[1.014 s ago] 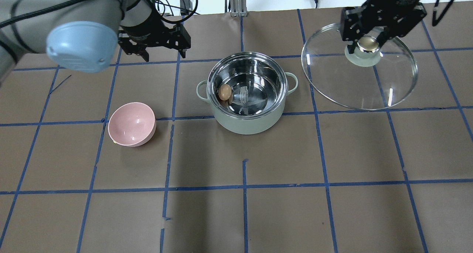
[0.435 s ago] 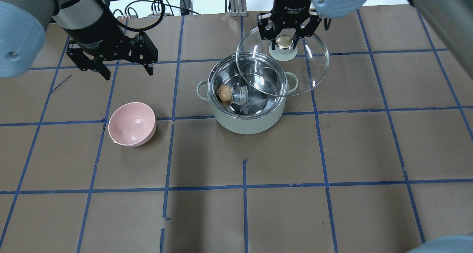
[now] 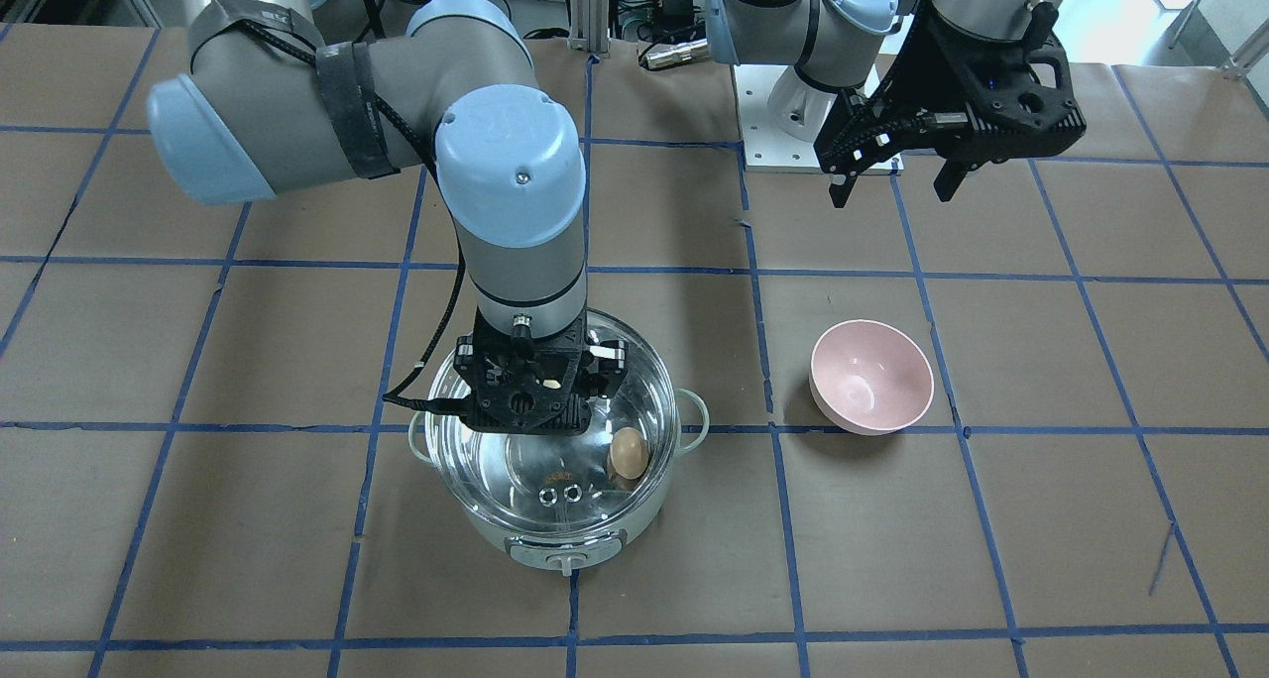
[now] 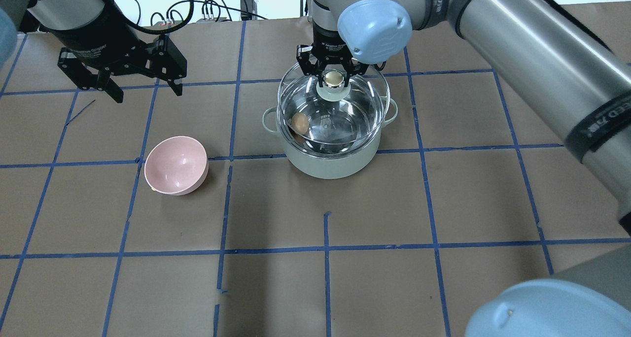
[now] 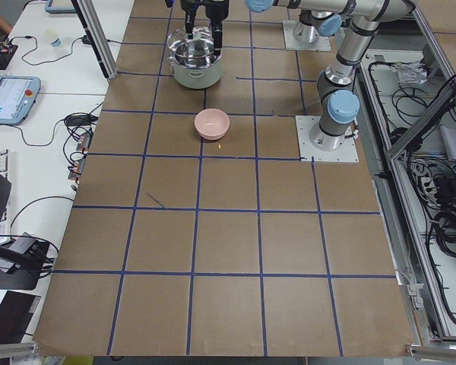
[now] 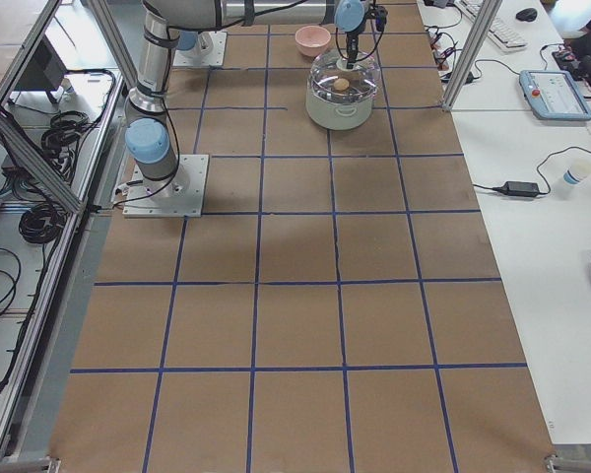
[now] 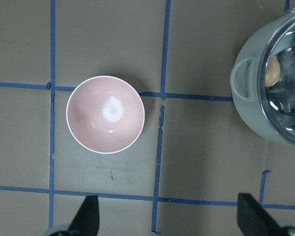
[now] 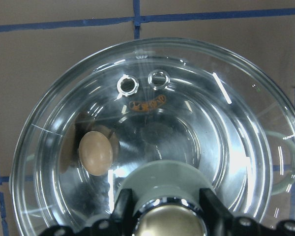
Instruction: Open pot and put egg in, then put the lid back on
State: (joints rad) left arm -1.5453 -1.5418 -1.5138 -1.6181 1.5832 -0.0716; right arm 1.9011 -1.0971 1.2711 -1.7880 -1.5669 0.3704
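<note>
- Overhead: my right gripper [image 4: 334, 74] is clamped on the cream knob [image 4: 334, 80] of the glass lid [image 4: 368, 98]. The glass lid is now centred over the mint-green pot [image 4: 331, 165]. A second ago it hung over the table [image 4: 443, 204] to the pot's right, and after that it overlapped much of the pot's right side.
- Overhead: the egg [image 4: 299, 122] lies in the pot by its left wall, same spot as before. The left gripper [image 4: 147, 89] is spread wide and empty, further left than it was. The pink bowl [image 4: 176, 165] hasn't moved.
- Front view: the lid covers the pot mouth and the egg shows through the glass. I can't tell if the rim is seated.
- Left side view: the far arm is over the pot, too small for detail.
- Right side view: the lid is over the pot, with the egg visible through it.
- Left wrist: jaws far apart with nothing between them. The bowl is below and the pot is at the right edge.
- Right wrist: jaws pinch the knob. The egg and two vent rings [image 8: 127, 84] show through the lid.
</note>
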